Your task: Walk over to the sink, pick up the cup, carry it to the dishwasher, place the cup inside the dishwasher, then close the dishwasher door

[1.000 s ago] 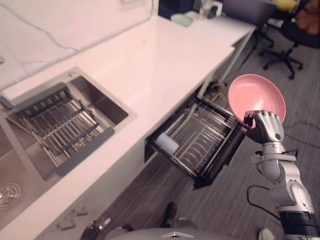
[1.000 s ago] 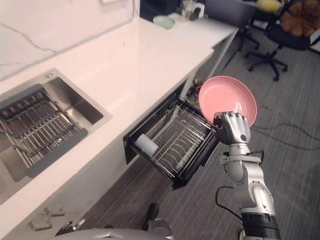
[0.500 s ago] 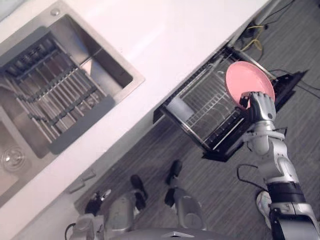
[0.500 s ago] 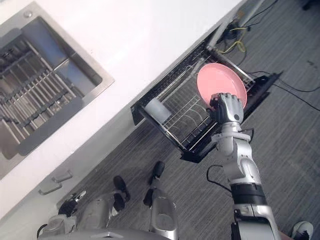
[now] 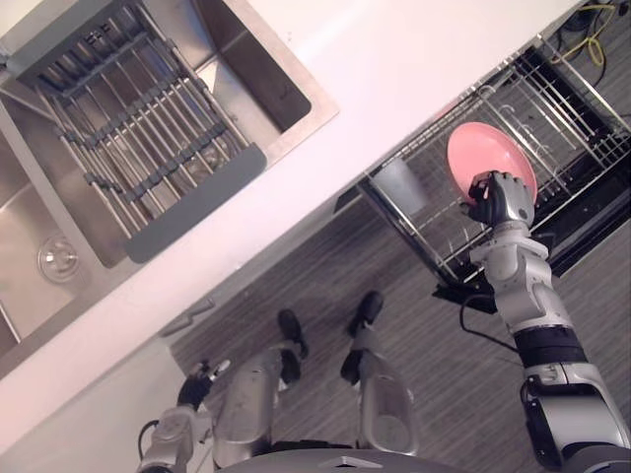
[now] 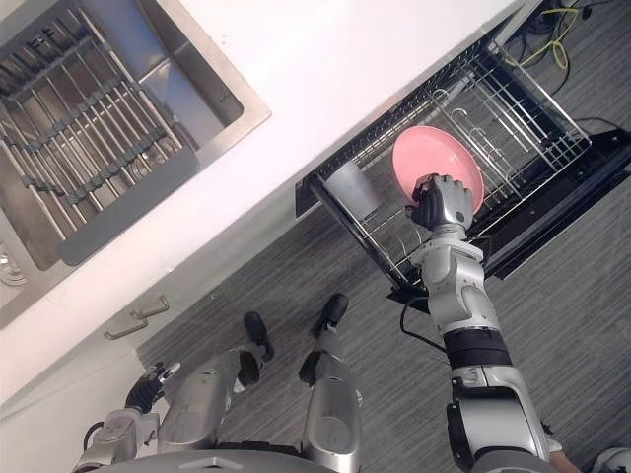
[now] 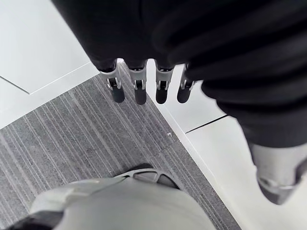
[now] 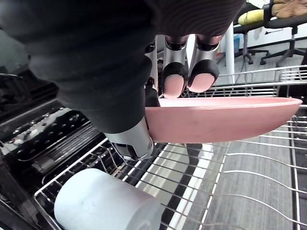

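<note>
My right hand (image 5: 501, 197) is shut on the rim of a pink plate (image 5: 488, 158), not a cup, and holds it tilted just above the pulled-out wire rack (image 5: 552, 128) of the dishwasher. In the right wrist view the fingers (image 8: 177, 76) curl over the plate (image 8: 225, 120) with the rack wires right below. A pale cup (image 5: 399, 185) lies on its side in the rack's near corner, also seen in the right wrist view (image 8: 105, 203). My left hand (image 5: 197, 382) hangs low by the cabinet front, its fingers (image 7: 139, 88) straight and holding nothing.
The white countertop (image 5: 394, 49) runs above the dishwasher. The steel sink (image 5: 246, 59) holds a grey drying rack (image 5: 148, 148). The black dishwasher door (image 5: 592, 236) lies open beyond the rack. Drawer handles (image 5: 187, 317) show on the cabinet front.
The camera has tipped further down and turned. My right hand has carried the pink plate in over the dishwasher rack, closer to the cup.
</note>
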Controlling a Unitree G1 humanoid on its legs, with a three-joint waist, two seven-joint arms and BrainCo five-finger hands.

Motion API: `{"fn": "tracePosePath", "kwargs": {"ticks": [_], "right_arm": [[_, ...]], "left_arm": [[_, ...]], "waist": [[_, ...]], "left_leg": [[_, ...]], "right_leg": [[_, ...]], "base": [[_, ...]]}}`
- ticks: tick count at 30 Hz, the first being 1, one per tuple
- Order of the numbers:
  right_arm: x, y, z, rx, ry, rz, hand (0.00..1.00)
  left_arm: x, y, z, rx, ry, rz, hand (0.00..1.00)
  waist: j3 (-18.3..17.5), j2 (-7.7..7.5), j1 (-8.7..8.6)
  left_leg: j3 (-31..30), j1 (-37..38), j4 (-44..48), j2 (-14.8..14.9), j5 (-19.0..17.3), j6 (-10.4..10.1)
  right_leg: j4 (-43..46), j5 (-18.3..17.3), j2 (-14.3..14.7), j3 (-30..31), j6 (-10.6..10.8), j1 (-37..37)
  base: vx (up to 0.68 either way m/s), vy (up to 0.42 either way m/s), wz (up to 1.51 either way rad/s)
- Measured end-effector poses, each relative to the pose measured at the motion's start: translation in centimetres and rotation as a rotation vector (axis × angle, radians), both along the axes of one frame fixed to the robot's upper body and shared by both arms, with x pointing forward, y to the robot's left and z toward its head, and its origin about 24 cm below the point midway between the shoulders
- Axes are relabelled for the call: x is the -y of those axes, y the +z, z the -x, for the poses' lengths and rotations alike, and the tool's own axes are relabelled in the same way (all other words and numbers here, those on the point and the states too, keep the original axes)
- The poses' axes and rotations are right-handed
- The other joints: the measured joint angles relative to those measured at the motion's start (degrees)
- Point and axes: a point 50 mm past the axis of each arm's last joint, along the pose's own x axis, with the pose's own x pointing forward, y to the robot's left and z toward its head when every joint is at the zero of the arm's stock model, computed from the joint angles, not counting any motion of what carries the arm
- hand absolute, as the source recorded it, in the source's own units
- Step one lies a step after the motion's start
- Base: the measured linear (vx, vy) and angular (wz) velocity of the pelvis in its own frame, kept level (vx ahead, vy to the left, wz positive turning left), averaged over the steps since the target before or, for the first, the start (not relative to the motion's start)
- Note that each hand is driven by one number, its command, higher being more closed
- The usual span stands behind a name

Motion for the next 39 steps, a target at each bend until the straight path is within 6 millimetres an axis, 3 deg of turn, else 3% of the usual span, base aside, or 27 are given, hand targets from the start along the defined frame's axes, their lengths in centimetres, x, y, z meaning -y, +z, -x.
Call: {"fn": "tracePosePath", "kwargs": {"ticks": [7,8,26,32,35,39], "right_arm": [[1.9,-1.0,-0.6,-0.068,-0.099,-0.087,1.0],[2.4,-0.9,-0.6,-0.081,-0.118,-0.1,0.0],[3.3,2.4,-1.0,0.048,-0.138,-0.199,0.0],[6.4,4.4,1.3,0.317,-0.264,-0.416,0.0],[9.8,4.1,3.7,0.498,-0.383,-0.709,0.0],[12.8,3.0,6.2,0.658,-0.487,-0.949,0.0]], "left_arm": [[0.4,0.2,-0.4,0.019,-0.001,0.021,0.0],[0.5,0.2,-0.4,0.02,-0.006,0.025,0.0],[0.8,0.6,-1.0,0.054,-0.006,0.04,0.0],[0.9,0.6,-0.9,0.057,0.007,0.049,0.0],[0.8,0.2,0.1,0.026,0.02,0.05,0.0],[0.8,-0.1,0.9,0.006,0.051,0.062,0.0]], "waist": [[0.6,1.12,0.1],[0.9,1.65,0.09],[1.2,2.21,0.25],[1.1,2.2,0.05],[0.2,2.19,-1.0],[-0.8,2.29,-2.14]], "left_leg": [[0.6,-1.2,0.2,-0.1,-0.1,0.2],[0.7,-1.2,0.2,-0.1,0.0,0.3],[-0.2,0.1,0.1,-0.3,0.4,0.8],[-1.2,3.6,-1.8,-0.7,0.4,0.7],[-1.2,5.7,-3.1,-1.2,0.9,0.6],[-1.0,6.5,-4.0,-1.6,1.3,0.6]], "right_leg": [[0.6,0.1,-0.2,1.0,0.0,-1.8],[0.6,0.1,-0.2,1.1,-0.1,-1.9],[0.5,0.1,-0.3,0.4,0.0,-0.1],[0.5,-0.6,-0.4,-0.3,0.1,3.3],[0.8,-1.1,-0.5,-0.3,0.5,4.6],[0.8,-1.1,-0.6,0.2,0.6,4.6]], "base": [[0.01,0.085,-0.05],[0.03,0.066,-0.02],[0.02,0.064,0.01],[0.01,0.074,0.07],[0.04,0.057,-0.02],[0.06,0.049,-0.07]]}}
